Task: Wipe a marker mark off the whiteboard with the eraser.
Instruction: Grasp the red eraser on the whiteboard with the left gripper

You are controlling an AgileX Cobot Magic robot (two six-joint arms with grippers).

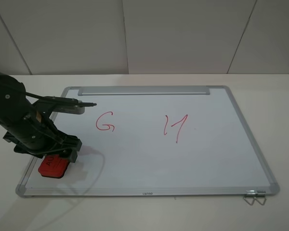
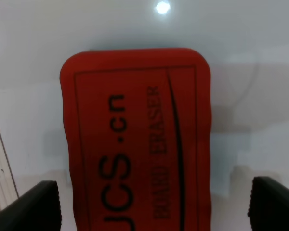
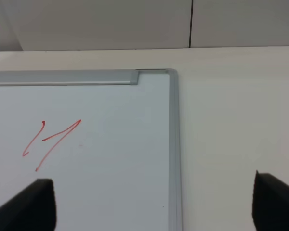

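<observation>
Currently left end effector [image 2: 154,204] spread wide astride eraser [image 2: 135,130] on whiteboard [image 1: 183,163].

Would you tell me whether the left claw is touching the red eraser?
Apart. The left wrist view shows the open left claw straddling the eraser, with bare whiteboard visible between it and each fingertip.
</observation>
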